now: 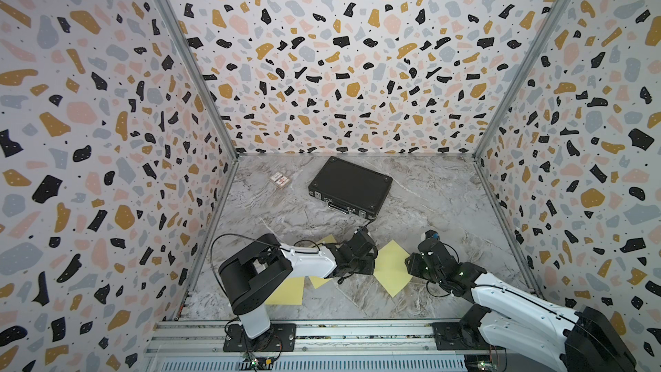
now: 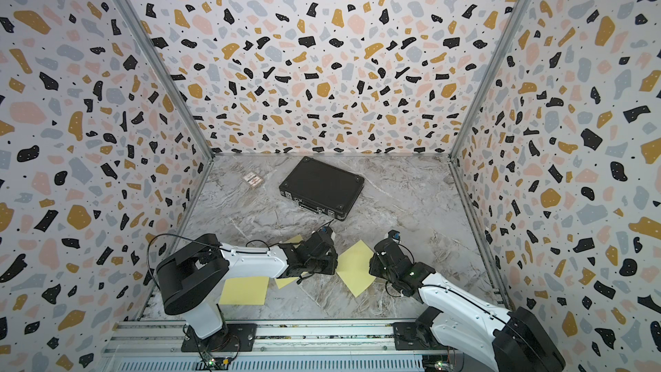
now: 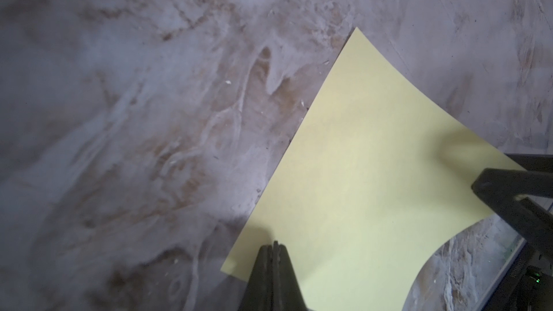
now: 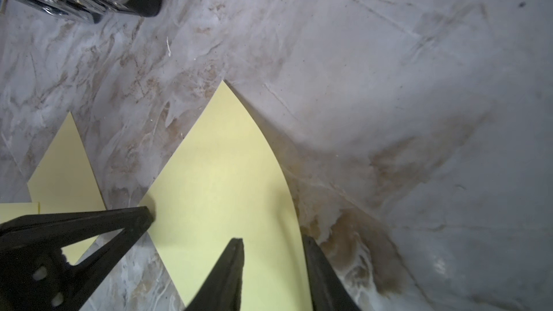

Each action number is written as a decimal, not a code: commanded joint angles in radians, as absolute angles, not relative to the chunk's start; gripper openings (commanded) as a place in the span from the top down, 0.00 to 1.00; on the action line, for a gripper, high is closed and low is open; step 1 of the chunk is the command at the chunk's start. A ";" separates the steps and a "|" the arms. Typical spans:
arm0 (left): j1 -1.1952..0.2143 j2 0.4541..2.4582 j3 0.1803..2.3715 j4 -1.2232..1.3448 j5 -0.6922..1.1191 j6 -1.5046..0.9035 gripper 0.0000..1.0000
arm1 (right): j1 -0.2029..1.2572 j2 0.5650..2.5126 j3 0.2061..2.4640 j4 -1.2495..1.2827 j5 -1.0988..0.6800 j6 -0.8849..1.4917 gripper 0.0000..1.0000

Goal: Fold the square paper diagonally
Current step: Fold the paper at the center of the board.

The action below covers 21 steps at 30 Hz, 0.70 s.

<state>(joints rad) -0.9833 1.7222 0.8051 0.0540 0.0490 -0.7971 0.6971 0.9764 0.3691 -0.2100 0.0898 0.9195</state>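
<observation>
While your left gripper [image 3: 273,248] stands shut, its tip pressed down on the paper [image 3: 359,175] near one corner at the bottom of the left wrist view, your right gripper [image 4: 272,243] stands part open at the bottom of the right wrist view. One of its fingers is over the paper's curled edge and the other is just outside it. That edge arches off the table [image 4: 389,55], while the far corner, at frame centre, lies flat. In both top views the paper [image 1: 391,266] sits between the two grippers, lower centre of the frame. Spare sheets [image 1: 286,289] lie lower left, partly under the left arm. A case [image 1: 350,186] lies above, well apart.

Risks, as judged:
- **Missed edge:** if the right jaws meet beside the edge rather than on it, the paper springs flat and you lift nothing.
- **Weak hold:** if the left tip presses too lightly, the paper will likely slide or turn as you pull, and the corners will miss.
- **Skewed crease:** a pinch away from the corner would pull the crease off the diagonal.
- **Collision:** a sweep towards the left arm may strike its gripper.
</observation>
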 commanded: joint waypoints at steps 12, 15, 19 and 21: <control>-0.987 1.687 0.694 -0.009 0.130 -0.793 0.90 | 0.690 0.991 0.444 -0.376 0.143 0.833 1.00; -0.985 1.633 0.673 0.046 0.173 -0.796 0.85 | 0.690 0.994 0.465 -0.425 0.155 0.787 1.00; -0.983 1.595 0.671 0.071 0.190 -0.795 0.79 | 0.690 0.990 0.478 -0.459 0.167 0.759 1.00; -0.983 1.586 0.674 0.084 0.200 -0.795 0.79 | 0.690 0.985 0.476 -0.462 0.171 0.756 1.00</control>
